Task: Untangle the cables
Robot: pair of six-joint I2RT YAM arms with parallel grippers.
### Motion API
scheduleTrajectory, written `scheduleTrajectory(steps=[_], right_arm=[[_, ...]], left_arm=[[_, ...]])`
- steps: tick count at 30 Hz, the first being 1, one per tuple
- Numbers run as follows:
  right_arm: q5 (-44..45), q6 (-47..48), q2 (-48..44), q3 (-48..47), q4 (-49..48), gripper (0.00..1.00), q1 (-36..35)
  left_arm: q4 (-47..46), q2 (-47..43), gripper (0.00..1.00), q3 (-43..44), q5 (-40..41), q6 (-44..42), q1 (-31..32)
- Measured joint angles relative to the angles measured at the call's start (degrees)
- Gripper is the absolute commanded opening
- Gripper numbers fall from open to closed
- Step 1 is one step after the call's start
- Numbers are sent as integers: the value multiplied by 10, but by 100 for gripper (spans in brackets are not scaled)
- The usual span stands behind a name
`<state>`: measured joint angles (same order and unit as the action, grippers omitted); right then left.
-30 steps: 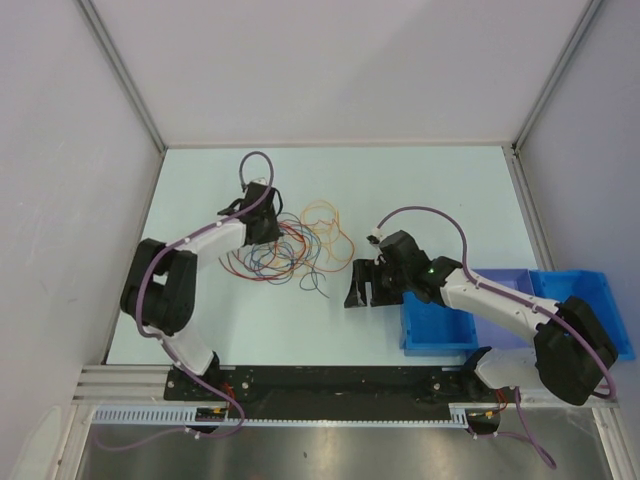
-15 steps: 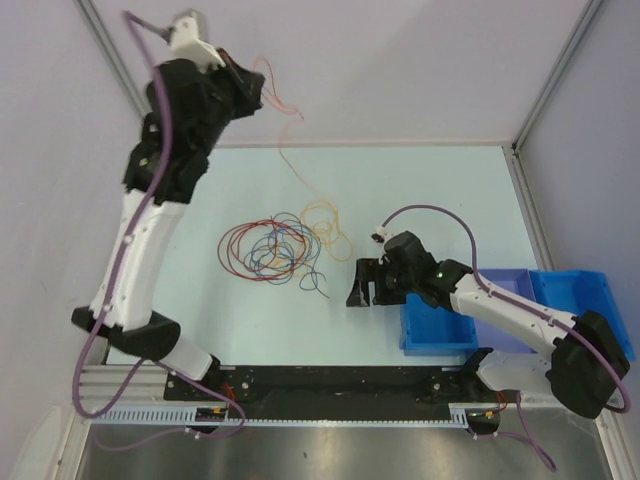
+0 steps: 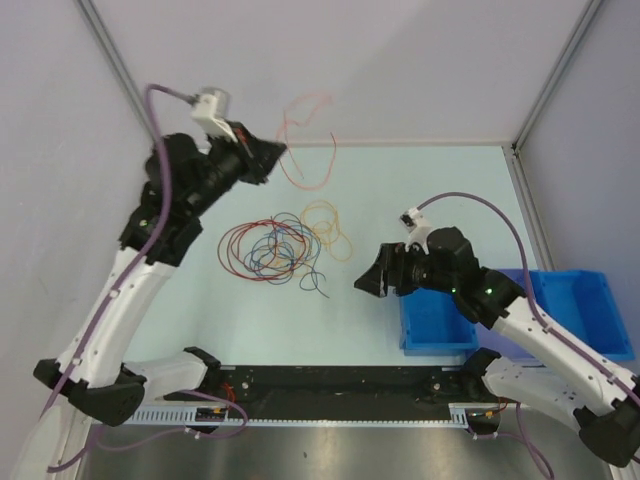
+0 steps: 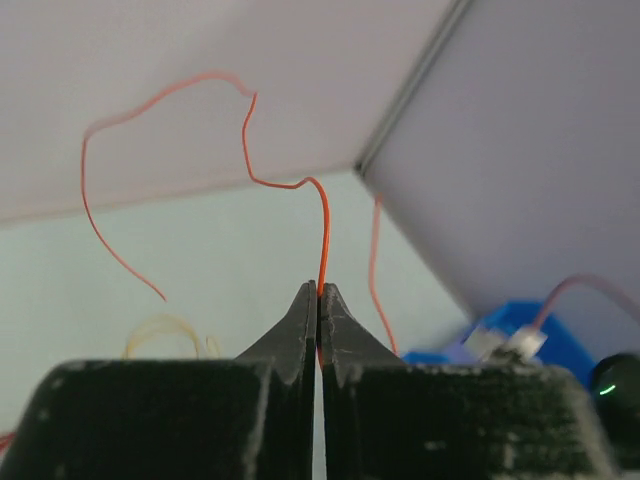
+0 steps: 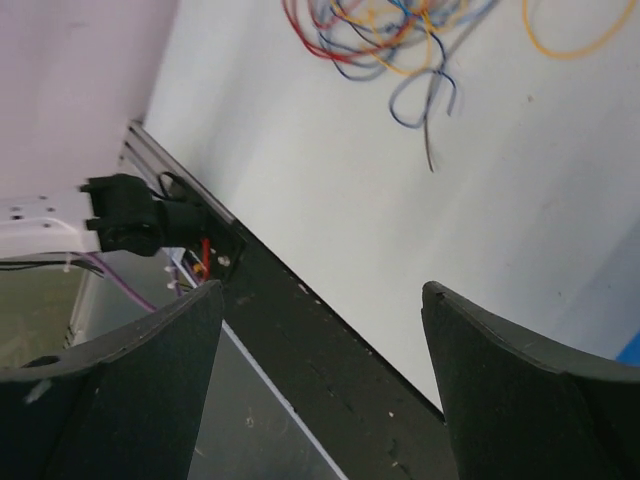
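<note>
Top external view shows the left gripper (image 3: 277, 151) raised high over the far left of the table (image 3: 430, 190), its jaws pinched tight on one orange cable (image 3: 331, 140). The height seems chosen so that this strand hangs free of the others and can be judged loose or snagged. From the left wrist the orange cable rises out of the closed tips, curls in front of the rear wall and drops again on both sides. Its lower ends appear to hang clear of the heap, though the wire is too thin to be sure.

The rest of the cables (image 3: 272, 250) lie in a flat tangle of red, blue and purple loops on the table, below and in front of the held strand, with a yellow loop (image 3: 325, 225) just beside them.

The right gripper (image 3: 366, 282) hovers to the right of the tangle with its jaws wide and nothing between them, probably waiting to take a strand. Blue bins (image 3: 436, 326) sit under its forearm. The rear wall is well beyond the raised gripper and does not limit any further pull.
</note>
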<state>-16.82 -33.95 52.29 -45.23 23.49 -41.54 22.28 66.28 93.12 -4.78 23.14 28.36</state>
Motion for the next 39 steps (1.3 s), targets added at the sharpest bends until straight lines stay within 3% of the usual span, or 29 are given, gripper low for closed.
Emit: scheduleTrajectory(steps=[7, 13, 19, 26, 30, 39], right_arm=[[-3, -12, -78, -34, -29, 85, 37], [14, -55, -36, -35, -27, 84, 80], [11, -107, 84, -35, -26, 82, 90], [9, -130, 156, -36, -54, 76, 92], [3, -130, 220, -42, -70, 71, 96], [-16, -154, 334, -69, -110, 72, 79]], left_arm=[[-38, -26, 0, -276, -85, 0, 0], [-69, -76, 0, -460, -127, 31, 1], [-86, -112, 0, -521, -134, 42, 3], [-106, -130, 0, -573, -119, 64, 8], [-108, -127, 0, -578, -109, 69, 10], [-112, -105, 0, -578, -93, 69, 14]])
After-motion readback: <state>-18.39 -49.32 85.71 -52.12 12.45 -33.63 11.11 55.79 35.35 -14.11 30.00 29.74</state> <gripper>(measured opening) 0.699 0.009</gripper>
